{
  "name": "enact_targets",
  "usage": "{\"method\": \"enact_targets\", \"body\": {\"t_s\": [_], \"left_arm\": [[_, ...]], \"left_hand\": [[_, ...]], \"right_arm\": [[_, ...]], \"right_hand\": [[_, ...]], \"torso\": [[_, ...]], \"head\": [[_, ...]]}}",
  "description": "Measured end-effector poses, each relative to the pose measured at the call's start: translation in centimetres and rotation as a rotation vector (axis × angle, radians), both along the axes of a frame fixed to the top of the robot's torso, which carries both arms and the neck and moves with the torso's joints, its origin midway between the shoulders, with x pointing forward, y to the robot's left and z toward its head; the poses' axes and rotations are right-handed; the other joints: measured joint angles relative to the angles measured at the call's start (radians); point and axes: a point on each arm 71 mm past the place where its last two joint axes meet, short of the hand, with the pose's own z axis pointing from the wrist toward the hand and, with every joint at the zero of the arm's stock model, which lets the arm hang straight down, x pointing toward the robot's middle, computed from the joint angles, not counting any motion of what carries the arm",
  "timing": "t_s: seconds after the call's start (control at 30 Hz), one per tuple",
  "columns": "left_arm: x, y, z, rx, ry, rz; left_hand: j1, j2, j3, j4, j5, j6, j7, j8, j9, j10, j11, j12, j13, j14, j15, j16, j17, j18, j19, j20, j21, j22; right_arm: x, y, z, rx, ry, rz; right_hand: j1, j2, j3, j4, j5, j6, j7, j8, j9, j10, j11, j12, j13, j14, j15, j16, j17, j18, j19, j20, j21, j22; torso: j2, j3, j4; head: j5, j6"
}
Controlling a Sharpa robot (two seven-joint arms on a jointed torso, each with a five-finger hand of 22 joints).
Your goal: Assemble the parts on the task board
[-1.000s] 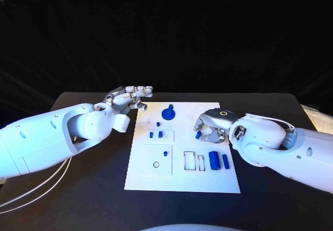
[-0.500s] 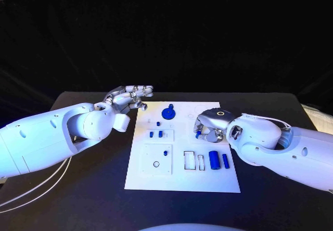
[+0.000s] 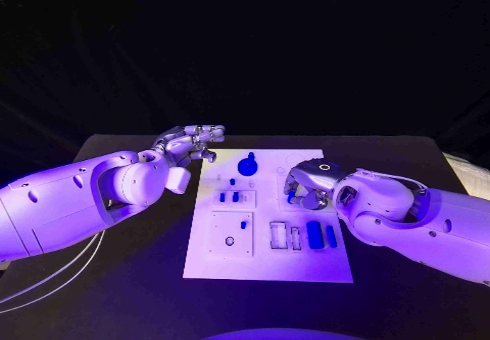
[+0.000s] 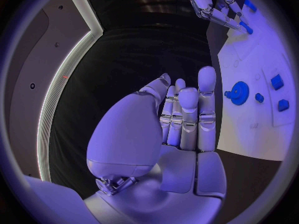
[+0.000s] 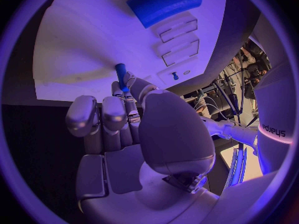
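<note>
From my head, the white board (image 3: 268,234) lies in the middle of the black table (image 3: 122,283). My right hand (image 3: 306,190) sits over the board at about three o'clock from its centre, fingers curled down round a small blue peg (image 3: 292,196). My left hand (image 3: 190,145) hangs off the board's ten o'clock corner, above the table, with nothing in it and its fingers stretched out. On the board a blue gear (image 3: 247,167) stands toward twelve o'clock, two small blue blocks (image 3: 233,197) lie just left of centre, and a thick blue cylinder (image 3: 314,235) with a thinner blue rod (image 3: 331,236) beside it lies toward four o'clock. From my left wrist, my left hand (image 4: 184,119) is released, fingers straight and side by side, palm bare; past them are the board (image 4: 249,129), the gear (image 4: 239,92) and the blocks (image 4: 279,92), and farther off my right hand (image 4: 215,2) over the board. From my right wrist, my right hand (image 5: 127,117) pinches the peg (image 5: 121,75) between thumb and fingertip, the other fingers curled in, the peg's far end at the board (image 5: 87,50); the cylinder (image 5: 165,4) lies beyond.
</note>
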Motion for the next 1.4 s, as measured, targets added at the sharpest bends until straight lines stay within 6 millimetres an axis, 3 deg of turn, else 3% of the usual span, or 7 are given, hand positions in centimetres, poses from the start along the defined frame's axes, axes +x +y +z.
{"method": "enact_targets", "body": {"t_s": [0.3, 0.53, 0.9, 1.2, 1.4], "left_arm": [[0.1, 0.2, 0.0, 0.002, 0.001, 0.004], [0.1, 0.2, 0.0, 0.003, 0.002, 0.004], [0.0, 0.1, 0.0, 0.002, 0.003, 0.000], [0.0, -0.1, -0.1, 0.001, 0.006, -0.006], [0.0, -0.2, -0.1, 0.001, 0.007, -0.008]], "left_hand": [[0.000, 0.000, 0.000, 0.000, 0.000, 0.000, 0.000, 0.000, -0.001, 0.000, 0.000, 0.000, 0.001, 0.000, 0.000, 0.000, -0.002, 0.000, 0.000, 0.000, -0.005, -0.001], [0.000, 0.000, 0.003, -0.003, 0.000, 0.000, 0.000, 0.000, -0.001, 0.000, 0.000, 0.000, 0.001, 0.000, 0.000, 0.000, -0.002, 0.000, 0.000, 0.000, -0.005, -0.001], [0.000, 0.000, 0.003, -0.003, 0.000, 0.000, 0.000, 0.000, -0.001, 0.000, 0.000, 0.000, 0.001, 0.000, 0.000, 0.000, -0.002, 0.000, 0.000, 0.000, -0.005, -0.001], [0.000, 0.000, 0.000, -0.006, 0.000, 0.000, 0.000, 0.000, -0.001, -0.003, 0.004, 0.000, 0.001, 0.000, 0.000, 0.000, -0.002, 0.000, 0.000, 0.000, -0.005, -0.001], [0.000, 0.000, 0.000, -0.006, 0.000, 0.000, 0.000, 0.000, -0.001, -0.003, 0.004, 0.004, 0.001, 0.000, 0.000, 0.000, -0.003, 0.000, 0.000, 0.000, -0.005, -0.001]], "right_arm": [[-1.1, 0.8, 2.3, 0.101, -0.047, 0.029], [-2.5, 3.5, 2.6, 0.170, -0.023, 0.099], [-5.0, 8.5, 0.3, 0.241, 0.073, 0.230], [-5.7, 10.3, -1.1, 0.256, 0.115, 0.289], [-5.3, 10.5, -1.9, 0.237, 0.139, 0.285]], "right_hand": [[0.001, 0.001, 0.007, -0.007, 0.000, 0.000, 0.000, 0.000, 0.000, 0.002, 0.002, -0.006, 0.000, 0.000, 0.000, 0.000, 0.001, 0.000, 0.000, 0.000, 0.000, 0.002], [0.001, 0.001, 0.019, -0.011, 0.000, 0.000, 0.000, 0.000, -0.001, 0.002, 0.002, -0.010, -0.001, 0.000, 0.000, 0.000, 0.000, 0.000, 0.000, 0.000, 0.000, 0.001], [0.001, 0.001, 0.022, -0.014, -0.002, 0.000, 0.000, 0.000, -0.003, 0.002, 0.002, -0.015, -0.001, 0.000, 0.000, 0.000, -0.001, 0.000, 0.000, 0.000, 0.000, -0.005], [0.001, 0.001, 0.022, -0.014, 0.000, -0.004, 0.003, -0.001, -0.002, 0.002, 0.002, -0.019, -0.001, 0.000, 0.000, 0.000, -0.002, 0.000, 0.000, 0.000, 0.000, -0.007], [0.001, 0.001, 0.022, -0.014, 0.000, -0.004, 0.003, -0.002, -0.002, 0.002, 0.002, -0.022, -0.001, 0.000, 0.000, 0.000, -0.003, 0.000, 0.000, 0.000, 0.000, -0.008]], "torso": [[0.000, -0.0001, -0.0001], [0.000, -0.0012, -0.0001], [0.000, -0.0014, -0.0001], [0.000, -0.0012, 0.0008], [0.000, -0.0011, 0.0008]], "head": [[0.004, 0.000], [0.009, -0.003], [0.016, -0.006], [0.021, -0.008], [0.027, -0.014]]}}
